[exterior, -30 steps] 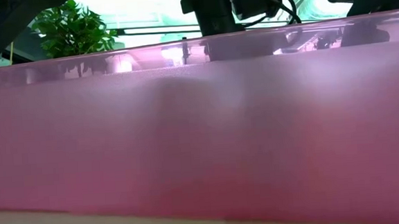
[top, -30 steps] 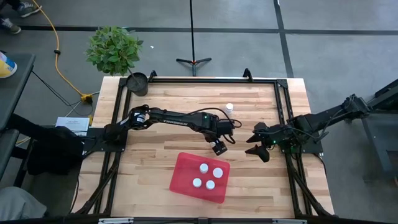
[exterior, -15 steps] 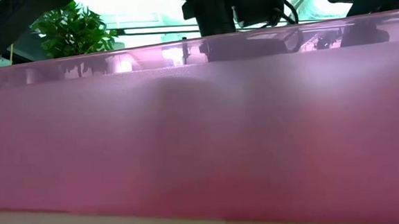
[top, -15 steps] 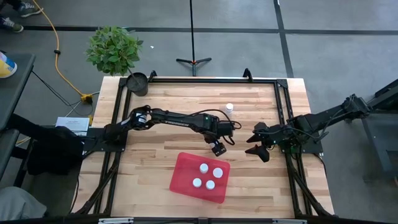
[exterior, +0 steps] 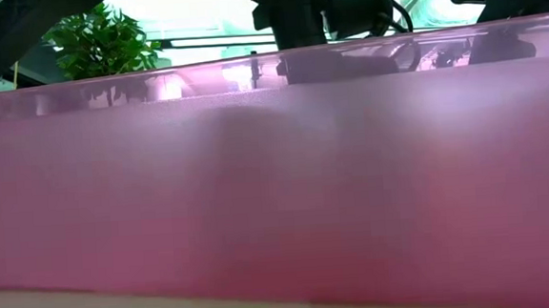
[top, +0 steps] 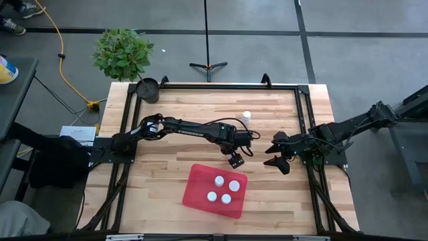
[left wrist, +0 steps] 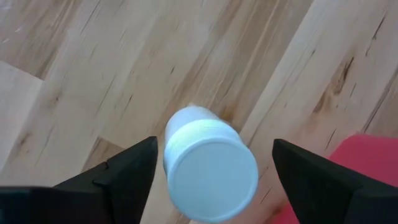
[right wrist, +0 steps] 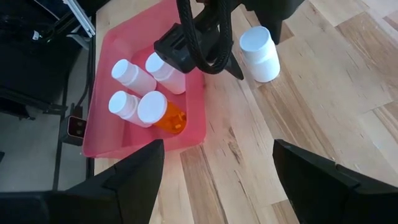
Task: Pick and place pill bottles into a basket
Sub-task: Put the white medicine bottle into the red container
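Observation:
The red tray (top: pixel 200 194) lies at the table's near middle, and its wall fills the low view (exterior: pixel 277 192). Several white-capped pill bottles stand in it (right wrist: pixel 130 74), one with an orange body (right wrist: pixel 171 119). My left gripper (top: pixel 234 159) is open just beyond the tray's far edge. Its fingers stand on either side of a white bottle (left wrist: pixel 210 169) that stands upright on the table, with a gap on each side. That bottle also shows in the right wrist view (right wrist: pixel 260 53). Another bottle (top: pixel 247 115) stands farther back. My right gripper (top: pixel 275 155) is open and empty to the right.
A small dark pot (top: pixel 147 89) with a green plant (top: pixel 122 52) stands at the table's far left corner. A black frame (top: pixel 304 114) runs along the table's edges. Bare wood lies between the tray and the far bottle.

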`<act>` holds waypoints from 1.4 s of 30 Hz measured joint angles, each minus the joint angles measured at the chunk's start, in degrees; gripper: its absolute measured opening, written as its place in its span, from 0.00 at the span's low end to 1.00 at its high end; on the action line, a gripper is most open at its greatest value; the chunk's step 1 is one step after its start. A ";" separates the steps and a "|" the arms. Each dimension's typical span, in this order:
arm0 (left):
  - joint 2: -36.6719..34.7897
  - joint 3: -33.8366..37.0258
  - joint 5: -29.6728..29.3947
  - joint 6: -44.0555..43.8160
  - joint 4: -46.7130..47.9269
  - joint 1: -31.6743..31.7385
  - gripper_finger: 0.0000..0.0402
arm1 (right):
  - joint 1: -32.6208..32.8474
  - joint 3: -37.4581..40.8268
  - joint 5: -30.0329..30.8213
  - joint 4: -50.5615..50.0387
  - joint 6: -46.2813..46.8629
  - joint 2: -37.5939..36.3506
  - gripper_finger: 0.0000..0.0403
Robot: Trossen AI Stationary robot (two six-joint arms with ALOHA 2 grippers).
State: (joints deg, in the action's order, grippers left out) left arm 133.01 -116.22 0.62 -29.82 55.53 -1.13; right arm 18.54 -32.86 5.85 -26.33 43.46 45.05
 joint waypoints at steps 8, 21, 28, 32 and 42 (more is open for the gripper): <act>0.02 0.00 0.03 0.83 -0.04 0.01 0.66 | 0.01 0.00 0.00 -0.16 0.00 0.01 0.72; -0.05 -0.02 0.50 1.29 0.80 0.04 0.52 | 0.00 0.00 -0.11 -0.24 0.00 0.01 0.72; -0.88 -1.96 0.67 1.33 3.84 1.13 0.52 | 0.01 0.00 -0.09 -0.22 0.00 0.01 0.72; -0.96 -7.65 0.50 2.58 8.84 2.49 0.52 | -0.01 0.00 -0.19 -0.21 0.00 0.01 0.72; -5.28 -16.99 7.29 5.99 14.75 5.42 0.52 | 0.01 0.00 -0.26 -0.04 0.20 0.01 0.72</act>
State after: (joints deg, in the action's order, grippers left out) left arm 127.73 -133.21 7.91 -23.83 70.29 4.29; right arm 18.55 -32.86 5.58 -26.37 43.67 45.06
